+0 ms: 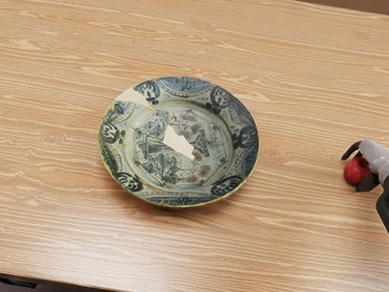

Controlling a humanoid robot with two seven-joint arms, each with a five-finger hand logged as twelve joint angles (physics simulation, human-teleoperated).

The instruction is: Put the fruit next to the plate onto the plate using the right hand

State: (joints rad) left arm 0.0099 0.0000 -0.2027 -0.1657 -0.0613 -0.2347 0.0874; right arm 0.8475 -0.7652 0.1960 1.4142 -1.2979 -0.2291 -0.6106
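A round patterned plate (178, 140) with blue-green decoration and pale chipped patches lies at the middle of the wooden table. A small red fruit (355, 171) sits on the table well to the right of the plate. My right hand (361, 166) comes in from the right edge and has its fingers curled around the fruit, one dark finger above it and another below. The fruit appears to rest at table height. No left arm shows.
The wooden table (211, 37) stretches wide around the plate; its front edge runs near the bottom of the picture. Bare wood lies between the plate's right rim and the fruit.
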